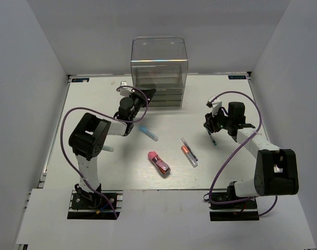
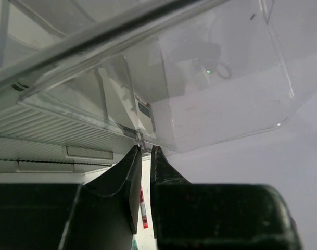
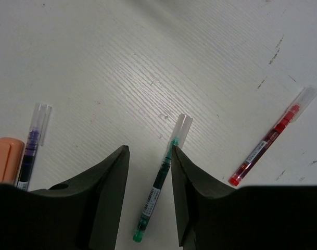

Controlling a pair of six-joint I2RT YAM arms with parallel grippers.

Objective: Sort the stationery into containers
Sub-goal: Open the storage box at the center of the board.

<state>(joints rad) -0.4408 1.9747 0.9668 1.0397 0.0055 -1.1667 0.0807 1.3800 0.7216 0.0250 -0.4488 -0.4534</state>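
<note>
Right fingers straddle green pen; one purple pen, one red pen.

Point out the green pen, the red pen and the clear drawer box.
green pen (image 3: 158, 182), right wrist view, mid-barrel.
red pen (image 3: 267, 138), right wrist view, mid-barrel.
clear drawer box (image 1: 159, 73), top external view, upper front wall.

Top camera looks down from behind the arm bases on the white table, with the tall clear plastic drawer box at 12 o'clock. Left wrist camera faces that box close up. Right wrist camera looks down closely on a green-ink clear pen, which lies at 3 o'clock from above.
</note>
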